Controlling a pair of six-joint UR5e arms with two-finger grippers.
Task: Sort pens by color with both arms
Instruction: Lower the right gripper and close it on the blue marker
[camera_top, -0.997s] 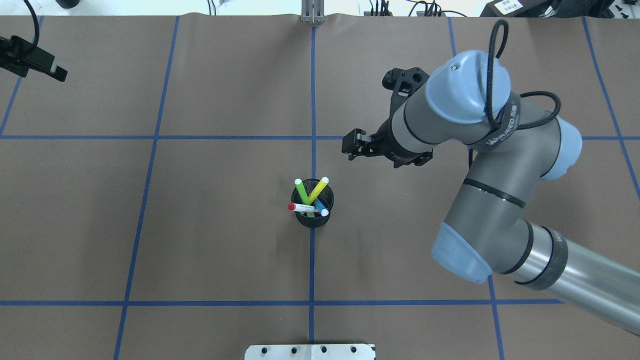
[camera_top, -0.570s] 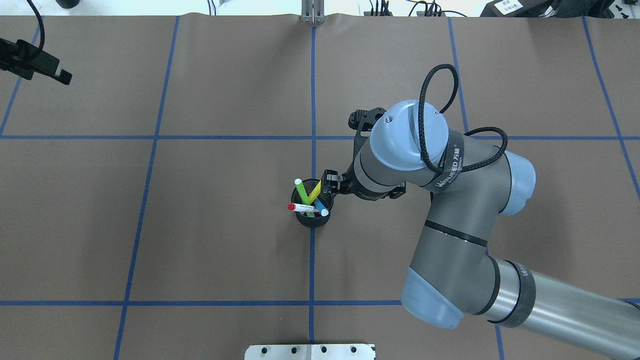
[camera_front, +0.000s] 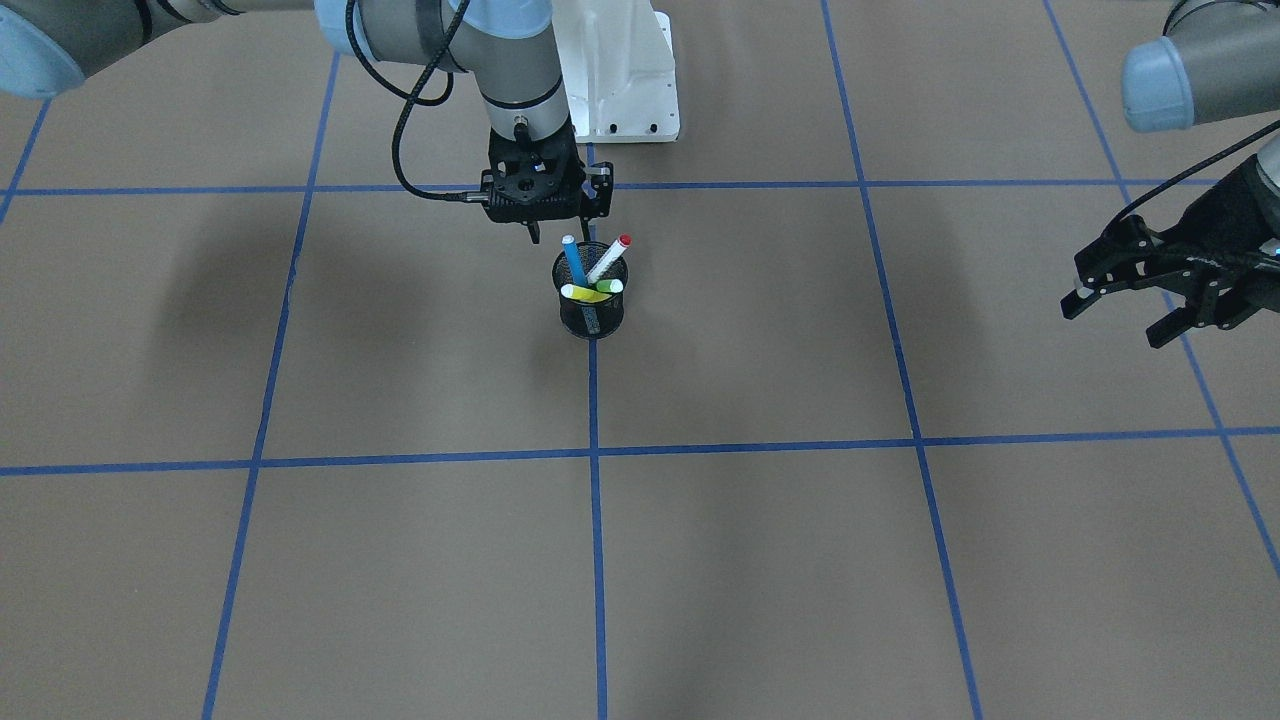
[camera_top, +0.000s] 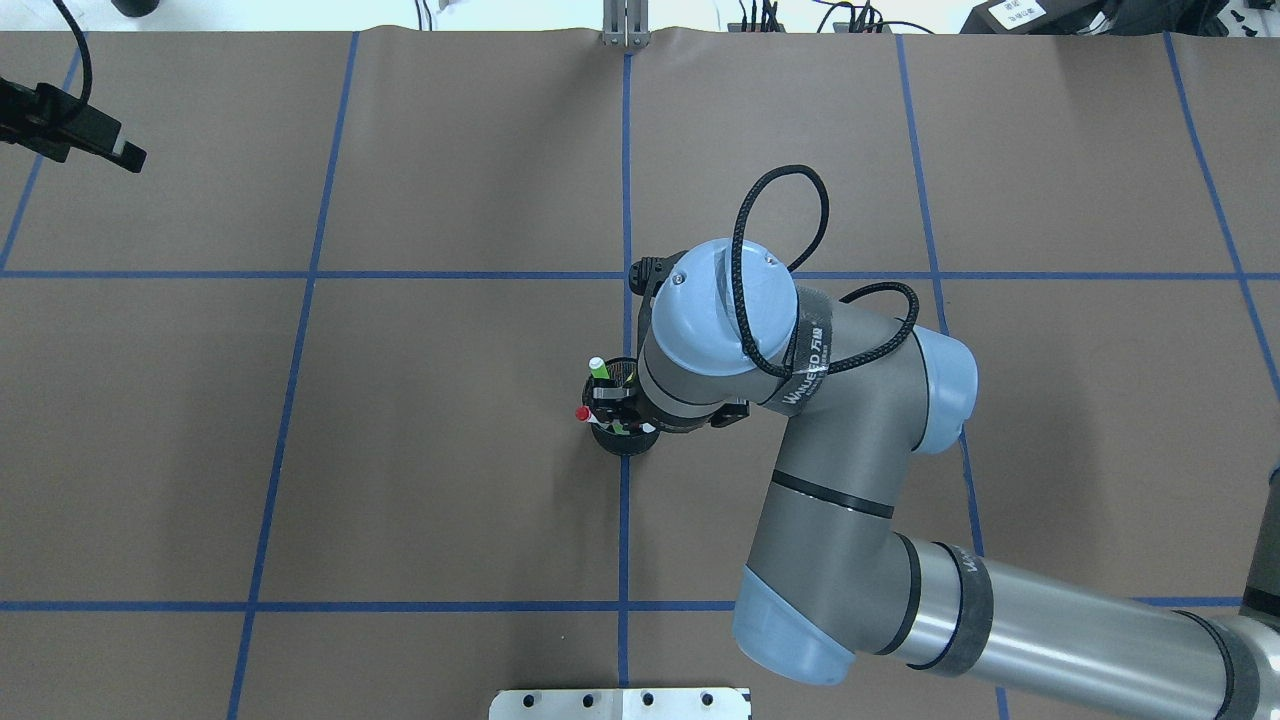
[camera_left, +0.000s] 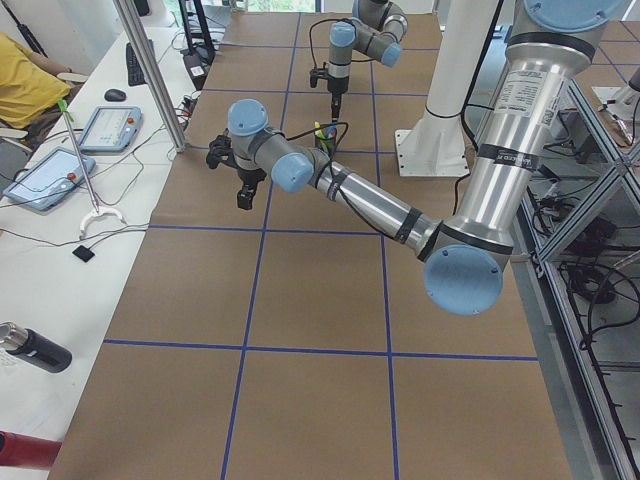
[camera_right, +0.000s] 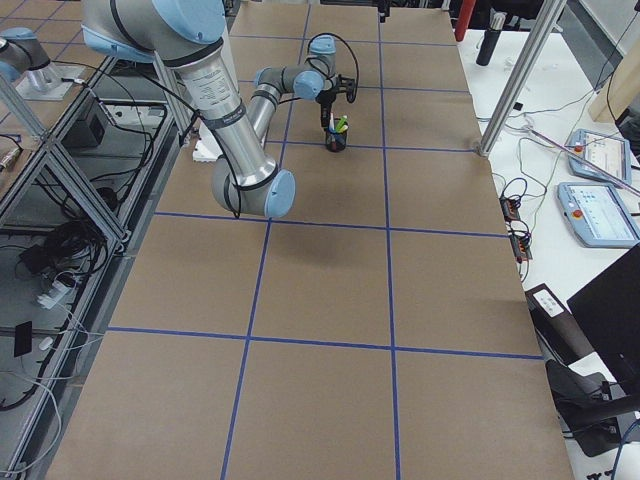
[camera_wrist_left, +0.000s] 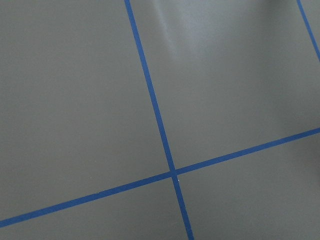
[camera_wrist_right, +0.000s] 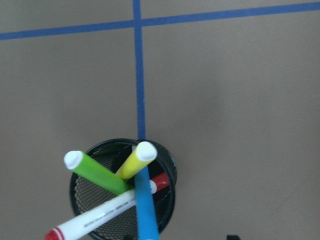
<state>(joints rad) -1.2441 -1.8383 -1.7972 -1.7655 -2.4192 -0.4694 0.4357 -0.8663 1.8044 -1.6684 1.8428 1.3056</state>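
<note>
While the right fingers (camera_front: 533, 232) hover open, gripping nothing, over the black cup (camera_front: 592, 312) of four pens (camera_wrist_right: 145, 200), we see the left fingers (camera_front: 1095, 283) open, empty, well apart.

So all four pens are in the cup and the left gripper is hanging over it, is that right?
No: it is the right gripper over the cup, as the overhead view shows. The left gripper hangs far off to the side. All four pens are in the cup.
</note>
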